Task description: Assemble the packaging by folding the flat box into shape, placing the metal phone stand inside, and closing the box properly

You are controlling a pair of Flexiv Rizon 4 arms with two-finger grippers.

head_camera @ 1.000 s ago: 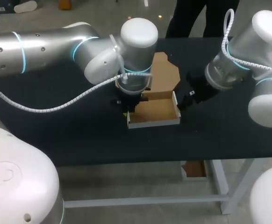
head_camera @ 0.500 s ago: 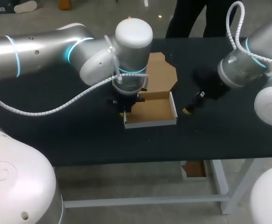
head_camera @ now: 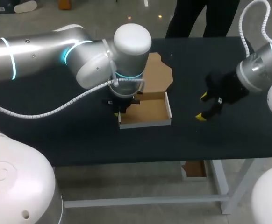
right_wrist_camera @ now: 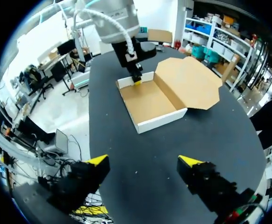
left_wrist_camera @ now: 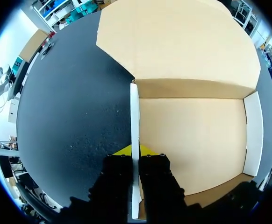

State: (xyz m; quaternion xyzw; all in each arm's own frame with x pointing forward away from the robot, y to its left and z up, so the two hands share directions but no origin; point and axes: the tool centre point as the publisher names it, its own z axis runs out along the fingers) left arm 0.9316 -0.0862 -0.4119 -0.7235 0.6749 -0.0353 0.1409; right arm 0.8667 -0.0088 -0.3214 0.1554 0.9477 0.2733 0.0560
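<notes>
The cardboard box [head_camera: 145,112] sits roughly mid-table, folded up into a shallow rectangular tray. It's plain brown kraft on the inside with a smooth flat floor, and the outer faces of its thin, upright walls are white. Its lid flap [head_camera: 157,74] lies flat on the table at the tray's 12 o'clock, still joined along the back wall. The flap is the same brown card, with clipped, angled corners at its far edge. From the left wrist view you're looking right down the side wall [left_wrist_camera: 134,116] at the tray's 9 o'clock, a skinny white strip standing on edge. The left gripper [left_wrist_camera: 136,151] has it pinched, one yellow-tipped finger on the outside and one inside the tray, closed down to about the thickness of the card. The right gripper [head_camera: 203,107] is well apart from the box, off at its 3 o'clock, hovering over bare tabletop. In the right wrist view its fingers [right_wrist_camera: 97,160] are spread wide with nothing between them, and the box is out ahead of them. The table [head_camera: 80,135] itself is matte black with a slightly grainy surface.
</notes>
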